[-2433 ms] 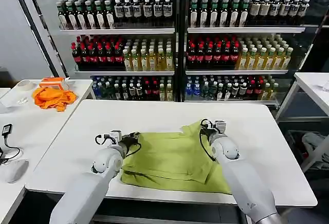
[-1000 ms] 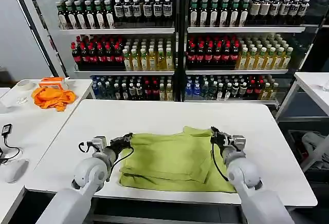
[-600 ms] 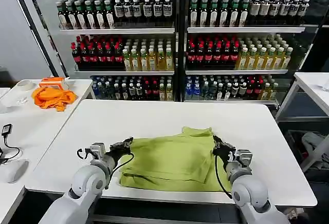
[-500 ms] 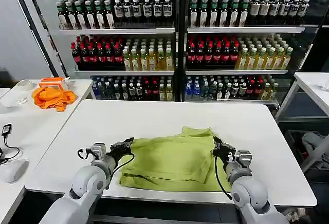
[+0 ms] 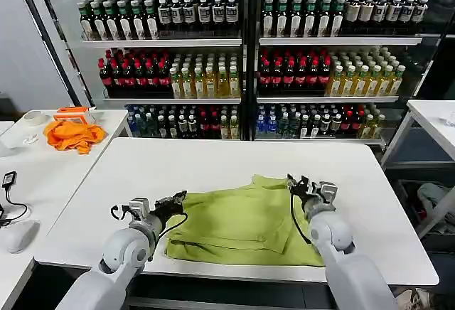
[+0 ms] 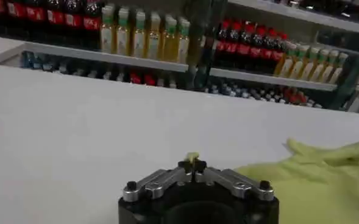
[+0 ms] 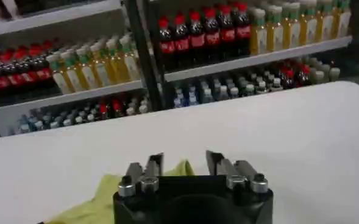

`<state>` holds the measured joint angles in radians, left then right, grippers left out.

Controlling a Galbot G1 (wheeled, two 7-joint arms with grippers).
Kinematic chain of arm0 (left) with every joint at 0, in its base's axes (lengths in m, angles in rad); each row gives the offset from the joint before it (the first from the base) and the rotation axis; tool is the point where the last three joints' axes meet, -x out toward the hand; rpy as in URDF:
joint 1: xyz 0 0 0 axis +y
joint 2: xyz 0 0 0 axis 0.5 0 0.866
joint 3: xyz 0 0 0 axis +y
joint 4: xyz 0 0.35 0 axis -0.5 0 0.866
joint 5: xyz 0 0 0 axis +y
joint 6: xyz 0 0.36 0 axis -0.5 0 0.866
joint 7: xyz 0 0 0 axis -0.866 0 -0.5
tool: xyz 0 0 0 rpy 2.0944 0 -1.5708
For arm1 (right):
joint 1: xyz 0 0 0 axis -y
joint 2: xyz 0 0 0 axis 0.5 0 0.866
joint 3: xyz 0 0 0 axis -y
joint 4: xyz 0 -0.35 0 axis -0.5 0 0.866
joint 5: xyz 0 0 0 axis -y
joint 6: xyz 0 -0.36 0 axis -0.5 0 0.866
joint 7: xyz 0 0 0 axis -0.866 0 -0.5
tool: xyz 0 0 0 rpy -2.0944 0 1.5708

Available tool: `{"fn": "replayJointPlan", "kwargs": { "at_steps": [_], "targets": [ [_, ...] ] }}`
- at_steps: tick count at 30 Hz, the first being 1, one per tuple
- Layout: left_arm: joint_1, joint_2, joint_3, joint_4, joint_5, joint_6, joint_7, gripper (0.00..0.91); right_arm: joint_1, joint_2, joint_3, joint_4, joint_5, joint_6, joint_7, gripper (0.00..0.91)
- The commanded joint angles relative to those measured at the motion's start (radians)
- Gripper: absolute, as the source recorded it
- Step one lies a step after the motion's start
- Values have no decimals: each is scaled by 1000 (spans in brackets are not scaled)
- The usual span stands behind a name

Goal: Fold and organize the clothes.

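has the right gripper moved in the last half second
Yes. The right gripper has gone up the white table toward the bottle shelves, along the T-shirt's right edge.

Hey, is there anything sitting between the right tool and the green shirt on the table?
Nothing visible. The right tool is open at the far right corner of the T-shirt, with bare table around it. The left tool is shut on the shirt's left edge; a scrap of green fabric shows between its tips in the left wrist view.
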<state>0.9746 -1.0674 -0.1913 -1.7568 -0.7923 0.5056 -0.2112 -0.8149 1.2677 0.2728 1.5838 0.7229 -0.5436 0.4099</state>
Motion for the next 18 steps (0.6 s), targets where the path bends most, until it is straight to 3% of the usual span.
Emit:
{"fn": "replayJointPlan", "kwargs": {
  "at_steps": [1, 3, 4, 6, 8, 18],
  "targets": [
    [-9, 0, 3, 12, 3, -1, 2, 20, 101, 37, -8, -153, 52, -15, 36, 887],
    [-10, 0, 3, 13, 2, -1, 2, 20, 96, 41, -11, -155, 61, -20, 43, 776],
    [-11, 1, 2, 14, 2, -1, 2, 20, 93, 42, -12, -152, 63, -21, 43, 423],
    [-11, 2, 3, 15, 1, -1, 3, 20, 86, 43, -18, -149, 62, -21, 40, 131],
    [-10, 2, 4, 12, 1, -1, 2, 20, 83, 49, -19, -147, 61, -15, 41, 0],
    [2, -5, 3, 0, 2, 0, 1, 20, 78, 54, -18, -135, 62, -5, 47, 0]
  ]
}}
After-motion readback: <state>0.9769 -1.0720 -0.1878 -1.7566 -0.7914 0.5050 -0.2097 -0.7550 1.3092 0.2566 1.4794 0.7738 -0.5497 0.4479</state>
